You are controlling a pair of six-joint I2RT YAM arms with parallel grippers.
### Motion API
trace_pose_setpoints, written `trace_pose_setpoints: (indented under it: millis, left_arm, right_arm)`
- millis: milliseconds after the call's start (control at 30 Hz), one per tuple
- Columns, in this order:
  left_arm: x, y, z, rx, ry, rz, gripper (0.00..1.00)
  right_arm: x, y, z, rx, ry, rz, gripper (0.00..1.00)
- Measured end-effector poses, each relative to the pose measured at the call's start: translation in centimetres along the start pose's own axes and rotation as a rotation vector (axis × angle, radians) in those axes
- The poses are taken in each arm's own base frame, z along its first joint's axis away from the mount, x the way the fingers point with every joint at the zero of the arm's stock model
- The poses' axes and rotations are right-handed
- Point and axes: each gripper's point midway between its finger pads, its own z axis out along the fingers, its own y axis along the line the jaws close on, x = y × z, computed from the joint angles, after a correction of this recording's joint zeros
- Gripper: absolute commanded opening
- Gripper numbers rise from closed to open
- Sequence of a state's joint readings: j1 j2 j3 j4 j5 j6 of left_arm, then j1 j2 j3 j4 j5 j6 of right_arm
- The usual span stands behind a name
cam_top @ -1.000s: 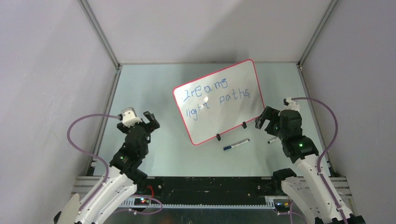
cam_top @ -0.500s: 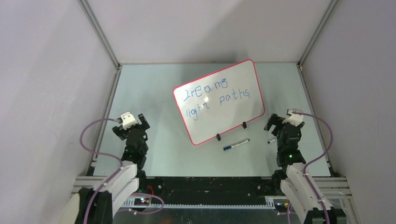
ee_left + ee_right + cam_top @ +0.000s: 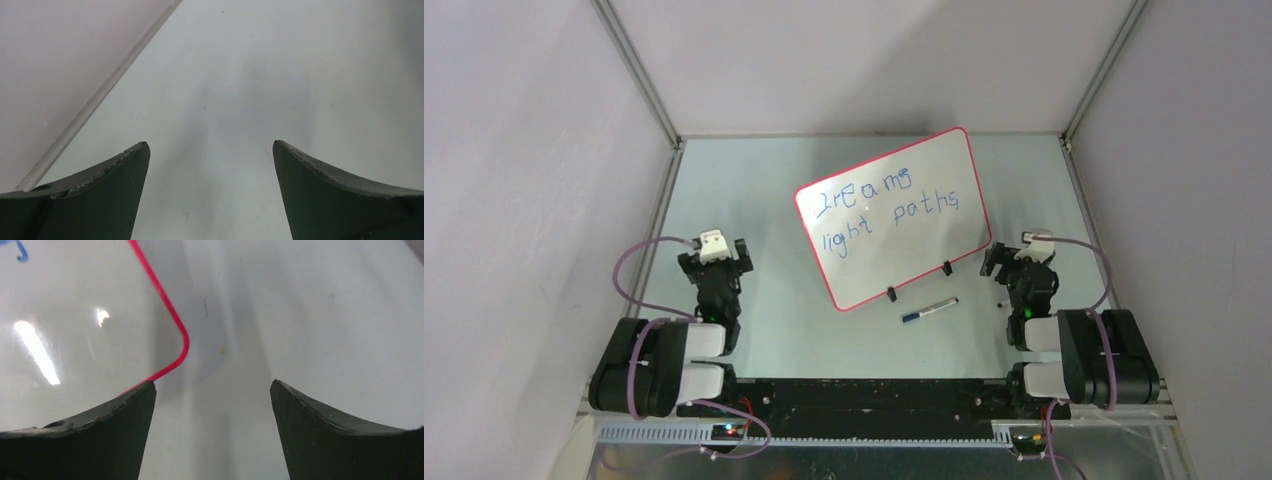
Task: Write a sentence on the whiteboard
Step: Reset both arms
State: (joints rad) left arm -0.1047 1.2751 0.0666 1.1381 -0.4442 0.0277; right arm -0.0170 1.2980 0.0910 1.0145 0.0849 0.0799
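Arms [image 3: 712,300] back from whiteboard [image 3: 904,258] (pale table [image 3: 824,345])

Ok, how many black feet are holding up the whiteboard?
2: the left foot and the right foot, both on the whiteboard's near edge, just beyond the marker. None look hidden.

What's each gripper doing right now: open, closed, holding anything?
Left gripper: open, holding nothing.
Right gripper: open, holding nothing.
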Motion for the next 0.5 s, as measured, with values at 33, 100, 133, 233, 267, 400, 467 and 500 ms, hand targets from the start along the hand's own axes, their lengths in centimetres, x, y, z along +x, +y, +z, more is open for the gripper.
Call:
trace_pose_setpoints:
  millis: [33, 100, 133, 233, 267, 400, 467, 500]
  left_arm:
    - [0.2, 0.0, 0.1, 0.003, 0.008, 0.003, 0.99]
    - [-0.6, 0.4, 0.6, -0.013, -0.008, -0.007, 0.99]
    - [-1.2, 0.5, 1.0, -0.020, -0.022, -0.014, 0.99]
    - [-2.3, 0.4, 1.5, -0.026, -0.048, -0.027, 0.99]
    - [-2.4, 0.4, 1.6, -0.026, -0.049, -0.028, 0.99]
    - [-2.2, 0.4, 1.6, -0.026, -0.044, -0.027, 0.99]
    - [-2.1, 0.4, 1.6, -0.026, -0.038, -0.024, 0.99]
    - [-2.0, 0.5, 1.6, -0.026, -0.036, -0.023, 0.99]
  right_arm:
    - [0.3, 0.4, 0.2, -0.018, 0.006, -0.009, 0.88]
    - [0.4, 0.9, 0.6, -0.027, 0.021, -0.018, 0.97]
    - [0.0, 1.1, 0.9, -0.028, 0.014, -0.018, 0.98]
    - [-2.3, 1.1, 2.2, -0.001, -0.036, -0.008, 0.99]
    - [-2.8, 1.0, 2.3, 0.008, -0.050, -0.005, 0.99]
    - [-3.0, 0.5, 2.5, 0.046, -0.056, -0.002, 0.99]
    - [-3.0, 0.3, 2.5, 0.055, -0.056, -0.002, 0.99]
    - [-3.0, 0.3, 2.5, 0.059, -0.057, -0.002, 0.99]
